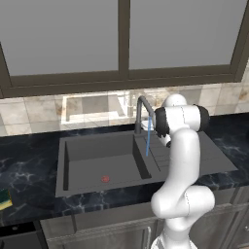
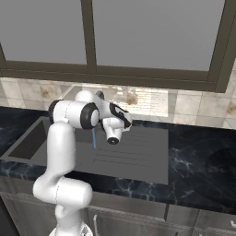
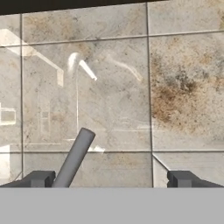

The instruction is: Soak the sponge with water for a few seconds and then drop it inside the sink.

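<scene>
The sponge, yellow with a green layer, lies on the black counter at the far left edge of the left base view, well left of the sink. A thin blue stream of water runs from the dark curved faucet and also shows in the right base view as water. My gripper is up at the faucet, facing the tiled wall, open and holding nothing. A grey faucet rod slants up just beside its left fingertip.
The basin has a red drain mark, and a ribbed drainboard lies to its right. Marbled black counter surrounds the sink. A tiled backsplash and a window frame stand behind the faucet.
</scene>
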